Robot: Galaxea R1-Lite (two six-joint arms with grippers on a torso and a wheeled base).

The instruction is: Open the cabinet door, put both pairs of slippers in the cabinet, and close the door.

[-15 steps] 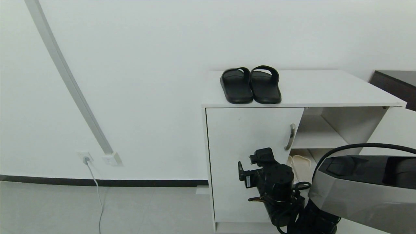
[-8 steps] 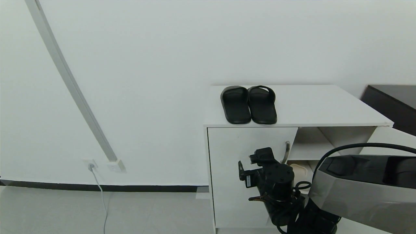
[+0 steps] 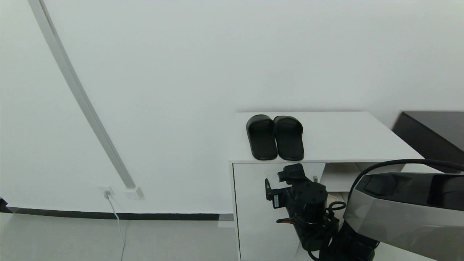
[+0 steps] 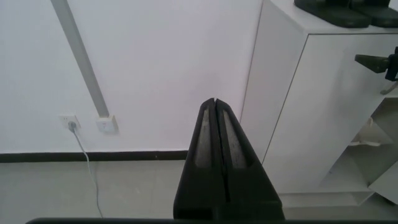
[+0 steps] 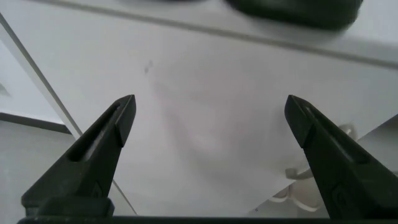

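Note:
A pair of black slippers (image 3: pixel 275 137) lies side by side on top of the white cabinet (image 3: pixel 337 136), near its left front edge. The cabinet's left door (image 3: pixel 252 210) is closed, and the compartment (image 3: pixel 337 174) to its right stands open. My right gripper (image 3: pixel 281 179) hangs in front of the left door, below the black slippers. It is open (image 5: pixel 210 102) with nothing between its fingers, and a pale slipper (image 5: pixel 311 190) shows inside the cabinet. My left gripper (image 4: pixel 214 102) is shut and empty, out to the left of the cabinet (image 4: pixel 292 93).
A dark piece of furniture (image 3: pixel 431 130) stands right of the cabinet. A grey conduit (image 3: pixel 72 87) runs slantwise down the wall to a socket with a cable (image 3: pixel 108 194). Open floor (image 3: pixel 108 239) lies left of the cabinet.
The whole head picture has shifted downward, so the camera has risen. The black slippers keep their place on the cabinet top. The right gripper now stands nearer the top edge of the door.

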